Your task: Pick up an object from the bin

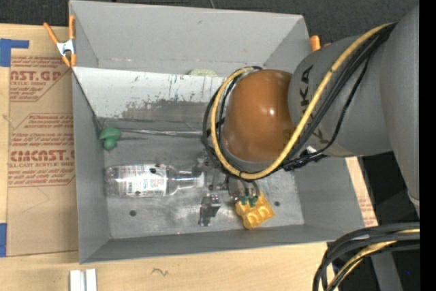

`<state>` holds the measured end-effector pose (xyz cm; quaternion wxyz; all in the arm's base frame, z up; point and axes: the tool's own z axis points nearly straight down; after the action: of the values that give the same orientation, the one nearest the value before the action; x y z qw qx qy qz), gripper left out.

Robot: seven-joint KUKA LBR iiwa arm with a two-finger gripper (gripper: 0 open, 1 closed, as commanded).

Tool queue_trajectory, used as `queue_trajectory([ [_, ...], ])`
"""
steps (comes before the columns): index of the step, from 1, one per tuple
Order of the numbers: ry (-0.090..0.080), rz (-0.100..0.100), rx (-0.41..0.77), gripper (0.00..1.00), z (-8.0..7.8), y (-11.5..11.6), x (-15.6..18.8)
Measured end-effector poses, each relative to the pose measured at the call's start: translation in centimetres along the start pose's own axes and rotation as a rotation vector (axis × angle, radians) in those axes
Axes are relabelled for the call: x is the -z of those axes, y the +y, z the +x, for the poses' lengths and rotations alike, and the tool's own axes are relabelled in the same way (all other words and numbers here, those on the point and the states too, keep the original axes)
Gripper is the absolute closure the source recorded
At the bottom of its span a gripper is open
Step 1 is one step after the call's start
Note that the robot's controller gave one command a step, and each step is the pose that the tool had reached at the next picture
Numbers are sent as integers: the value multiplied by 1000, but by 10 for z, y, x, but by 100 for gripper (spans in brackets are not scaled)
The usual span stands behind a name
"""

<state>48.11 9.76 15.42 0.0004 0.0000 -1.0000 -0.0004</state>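
My gripper [208,204] reaches down from under the arm's orange dome to the bin floor near the front, right of the middle. A clear plastic bottle [144,181] with a white label lies on its side at the front left, its neck pointing right and ending just beside the gripper. A small yellow block-like thing [257,215] with a green piece on top lies just right of the gripper, close to the front wall.
A small green rounded thing [109,138] sits against the left wall. A pale object [201,72] peeks out at the back wall. The arm and its dome cover the bin's right half.
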Motion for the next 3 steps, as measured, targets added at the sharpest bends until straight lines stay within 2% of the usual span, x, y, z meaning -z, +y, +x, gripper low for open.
queue_trajectory([
  [1, -8, -2, -48, 0, -26, -9, -54],
  [2, -5, -1, -65, 0, -32, -12, -69],
  [3, -3, -2, -167, 100, -64, -7, -81],
])
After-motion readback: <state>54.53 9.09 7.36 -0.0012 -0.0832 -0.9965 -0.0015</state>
